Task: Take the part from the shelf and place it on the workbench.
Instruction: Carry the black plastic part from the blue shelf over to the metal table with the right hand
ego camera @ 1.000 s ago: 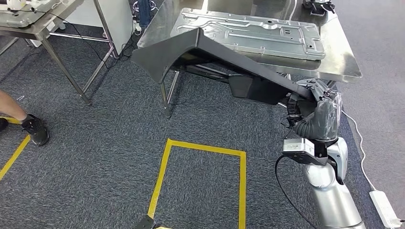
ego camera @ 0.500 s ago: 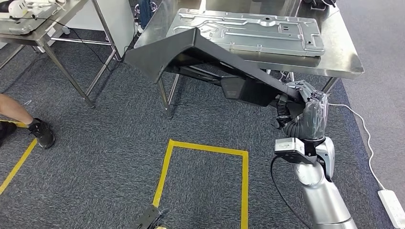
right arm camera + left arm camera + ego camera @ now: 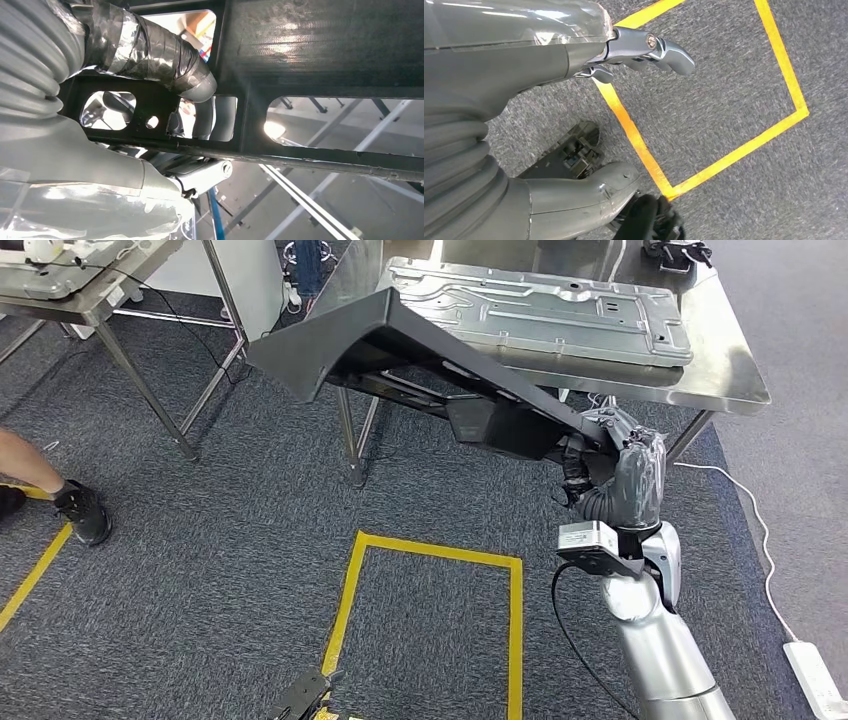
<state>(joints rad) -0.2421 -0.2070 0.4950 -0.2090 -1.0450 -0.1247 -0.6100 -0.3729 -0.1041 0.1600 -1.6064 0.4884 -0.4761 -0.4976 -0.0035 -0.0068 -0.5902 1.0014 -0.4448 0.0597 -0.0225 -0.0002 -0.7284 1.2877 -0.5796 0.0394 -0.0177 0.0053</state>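
Gripping one end of the long black part [image 3: 400, 350], the right hand [image 3: 612, 455] holds it up at a slant in front of the robot. From the right wrist view the thumb [image 3: 150, 50] wraps over the part's cut-out frame [image 3: 310, 75]. The part's far, wide end reaches up to the near edge of the steel workbench [image 3: 720, 375], partly over it, and is not set down. A stamped metal panel [image 3: 540, 310] lies flat on that bench. Left hand [image 3: 624, 55] hangs loose, fingers apart, holding nothing, above grey carpet [image 3: 200, 540] marked with yellow tape [image 3: 430, 552]. A person's foot [image 3: 80, 512] stands at the left.
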